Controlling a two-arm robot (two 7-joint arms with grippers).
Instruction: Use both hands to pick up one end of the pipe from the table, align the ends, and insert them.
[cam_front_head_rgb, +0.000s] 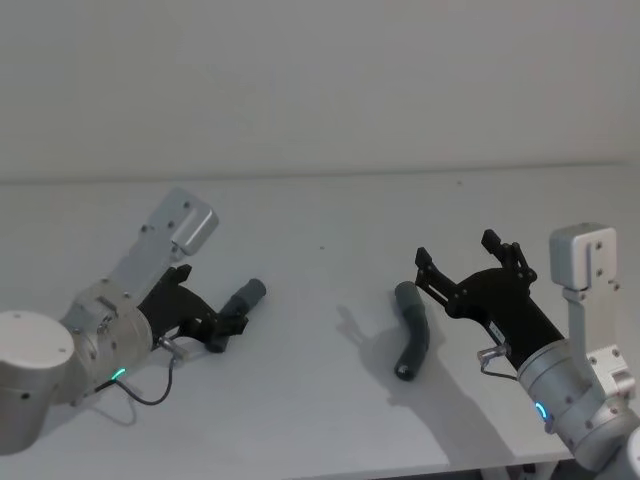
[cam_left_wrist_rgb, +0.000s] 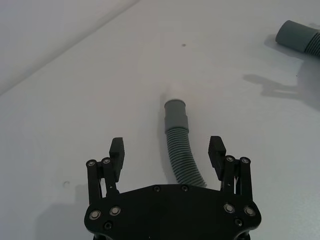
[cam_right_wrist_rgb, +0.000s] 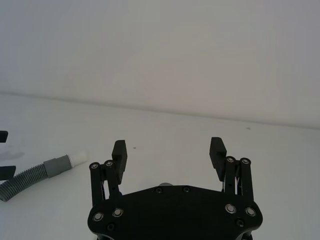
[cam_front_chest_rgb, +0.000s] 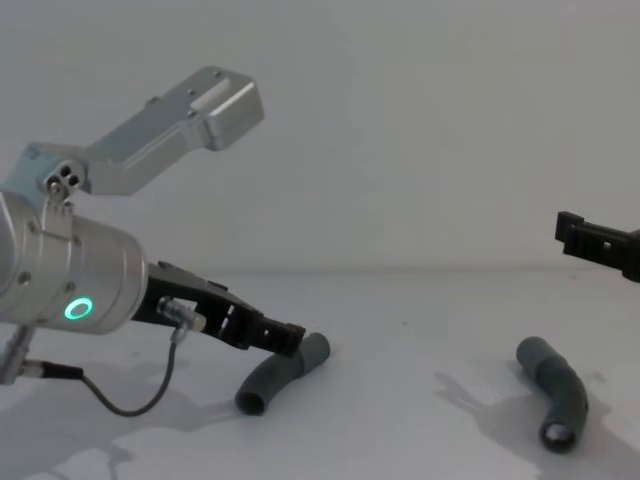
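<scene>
**Foreground, left.** The silver wrist (cam_front_chest_rgb: 60, 275) of the left arm, with its lit green ring (cam_front_chest_rgb: 78, 308), holds the left gripper (cam_front_head_rgb: 228, 325) low over the table (cam_front_head_rgb: 320, 220). Its fingers (cam_left_wrist_rgb: 117, 150) stand spread, one on each side of the left hose piece (cam_left_wrist_rgb: 181, 155). A gap shows between each finger and the ribbed wall, so nothing is gripped.

**Table.** A plain white surface runs across the full width to a pale wall (cam_front_head_rgb: 320, 80).

**Right.** The right gripper (cam_front_head_rgb: 456, 250) hangs well above the table, as the chest view shows. Its fingers are likewise spread and hold nothing. It is near the right hose piece (cam_front_head_rgb: 412, 338) and higher, clear of it.

**Hose pieces.** Both lie on the table, well apart from each other. The left one lies between the left gripper's fingers. The right one is bent and lies right of the table's middle, with a dark open end (cam_front_chest_rgb: 555, 435) towards the robot.

**Ends.** The far end of the left hose piece is a smooth grey cuff (cam_left_wrist_rgb: 175, 112). In the right wrist view this cuff carries a narrower white tip (cam_right_wrist_rgb: 77, 159).

**Cable.** A thin black cable (cam_front_chest_rgb: 120, 400) loops from the left wrist to a connector by the left gripper.
</scene>
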